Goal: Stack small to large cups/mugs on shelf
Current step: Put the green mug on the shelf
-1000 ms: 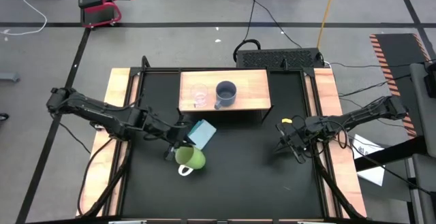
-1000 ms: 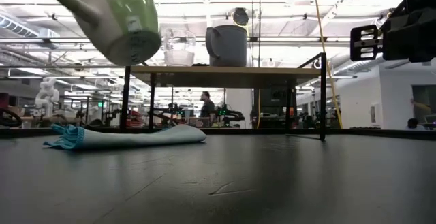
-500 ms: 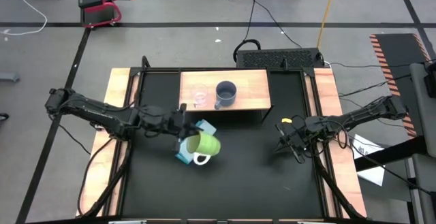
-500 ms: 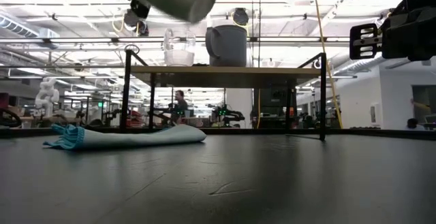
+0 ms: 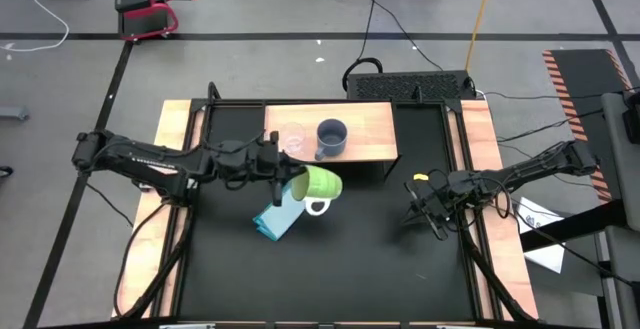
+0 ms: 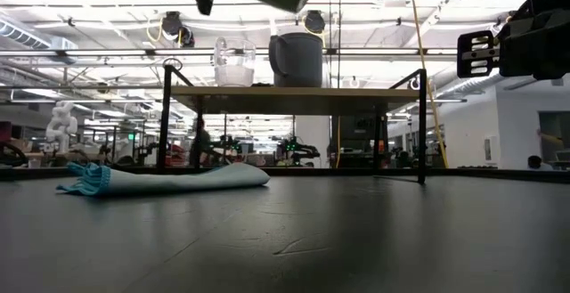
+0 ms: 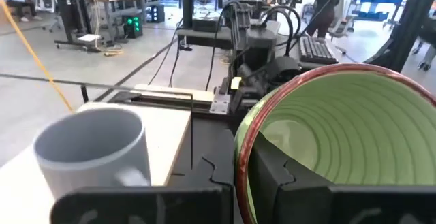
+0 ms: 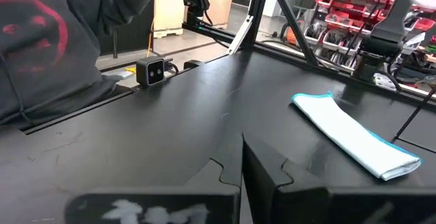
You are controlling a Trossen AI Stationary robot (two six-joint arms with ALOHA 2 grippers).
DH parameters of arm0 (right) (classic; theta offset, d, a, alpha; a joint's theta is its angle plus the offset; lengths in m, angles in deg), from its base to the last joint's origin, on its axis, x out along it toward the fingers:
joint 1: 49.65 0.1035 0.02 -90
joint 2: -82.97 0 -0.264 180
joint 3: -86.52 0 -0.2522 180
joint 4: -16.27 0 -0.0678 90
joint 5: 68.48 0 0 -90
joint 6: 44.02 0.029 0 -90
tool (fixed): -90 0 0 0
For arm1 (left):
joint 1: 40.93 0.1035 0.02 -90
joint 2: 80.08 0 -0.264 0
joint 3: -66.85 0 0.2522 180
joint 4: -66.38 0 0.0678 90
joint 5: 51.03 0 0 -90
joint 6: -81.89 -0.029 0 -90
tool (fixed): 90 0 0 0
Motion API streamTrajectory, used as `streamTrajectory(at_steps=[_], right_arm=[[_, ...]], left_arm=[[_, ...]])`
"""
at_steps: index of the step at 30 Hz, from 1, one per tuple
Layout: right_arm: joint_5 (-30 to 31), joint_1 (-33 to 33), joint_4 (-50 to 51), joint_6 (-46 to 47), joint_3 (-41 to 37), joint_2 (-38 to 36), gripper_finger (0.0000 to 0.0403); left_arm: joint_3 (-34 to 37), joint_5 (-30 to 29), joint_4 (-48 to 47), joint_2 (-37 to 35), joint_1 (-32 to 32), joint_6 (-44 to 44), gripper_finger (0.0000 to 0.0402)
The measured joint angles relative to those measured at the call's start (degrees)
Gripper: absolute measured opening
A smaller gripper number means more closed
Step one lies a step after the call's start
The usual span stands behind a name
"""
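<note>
Carrying the lime-green mug clamped by its rim in the left pincer, just off the shelf's front edge, the arm should, I judge, lift it clear of the board and set it beside the grey-blue mug, away from the glass cup. The right pincer waits over the table's right side, and I cannot tell whether it is open; the low view cuts off most of the held mug.

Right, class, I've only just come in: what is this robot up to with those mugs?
The left gripper is holding the green mug in the air by its rim, just in front of the wooden shelf. The glass cup and the grey mug stand side by side on the shelf. A blue cloth lies on the table. The right gripper waits off to the side.
</note>
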Motion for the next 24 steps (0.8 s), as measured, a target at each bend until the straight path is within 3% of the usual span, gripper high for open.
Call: streamTrajectory(at_steps=[17, 24], right_arm=[[0.00, 0.00, 0.26, 0.20, 0.00, 0.02, 0.0000], [0.00, 0.00, 0.41, 0.22, 0.00, 0.02, 0.0000]], left_arm=[[-27.58, 5.56, -20.04, 15.99, 5.09, -3.41, 0.0019], [-34.44, 8.67, -21.90, 18.89, 8.06, -4.13, 0.0019]])
